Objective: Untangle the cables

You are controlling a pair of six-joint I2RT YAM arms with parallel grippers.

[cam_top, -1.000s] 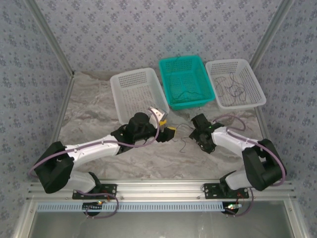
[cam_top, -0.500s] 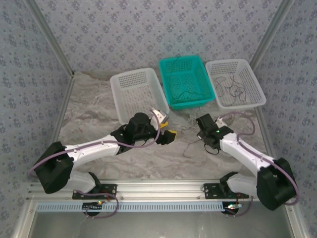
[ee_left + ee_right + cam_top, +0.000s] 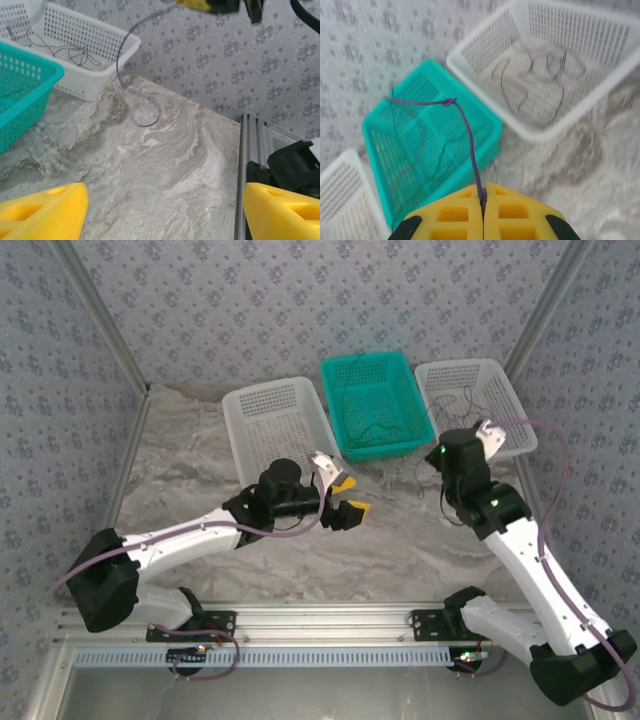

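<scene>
Left claw point(image 3: 350, 495): raised well above the middle of the desk point(image 3: 400, 550), yellow pads spread wide, nothing between them; the wrist view shows only bare marbled surface in the gap. Right claw point(image 3: 482, 200): raised above the desk's right part, near the front of the baskets, pads pressed together on a thin purple cable point(image 3: 470, 150). From the pinch the cable runs up and away, with a small knot point(image 3: 450, 102) partway along, and then trails off to the left over the teal basket point(image 3: 365, 362). Seen from my left wrist, the strand drops from the right claw in a slack curve, and its lower end lies as a loose loop on the desk just in front of the right white basket point(image 3: 462, 367). Farther back, three baskets stand in a row against the wall. The teal one, in the middle, has a few fine cables point(image 3: 380, 428) lying in it. The right white one holds several dark, curled wires. The left white basket point(image 3: 268, 388) sits just beyond my left arm; I cannot tell its contents.
</scene>
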